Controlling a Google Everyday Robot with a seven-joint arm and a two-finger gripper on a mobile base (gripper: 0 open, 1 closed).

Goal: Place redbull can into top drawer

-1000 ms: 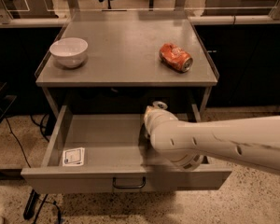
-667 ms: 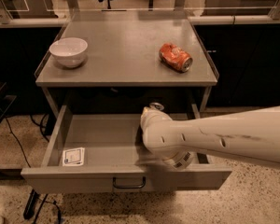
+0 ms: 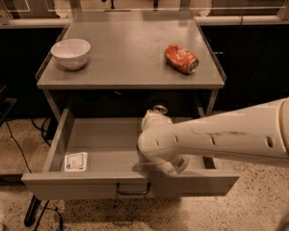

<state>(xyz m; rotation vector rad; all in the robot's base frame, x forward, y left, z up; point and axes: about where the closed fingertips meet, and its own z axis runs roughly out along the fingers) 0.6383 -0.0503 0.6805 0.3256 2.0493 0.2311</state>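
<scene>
The top drawer (image 3: 101,143) is pulled open below the grey table; it has a dark wire handle (image 3: 133,190) on its front and a white sticker (image 3: 75,161) on its floor at the front left. My white arm (image 3: 216,136) reaches in from the right over the drawer. My gripper (image 3: 154,121) is at the drawer's back middle, mostly hidden behind the wrist. Only the silver top of the redbull can (image 3: 159,109) shows, upright just above the gripper; its body is hidden.
On the table top (image 3: 125,47) stand a white bowl (image 3: 71,53) at the left and a crushed orange-red can (image 3: 181,58) lying at the right. Dark cabinets flank the table. Cables lie on the speckled floor at the left.
My arm and wrist have shifted a little to the left over the drawer. The can's silver top has moved slightly left with them. Bowl and crushed can have not moved.
</scene>
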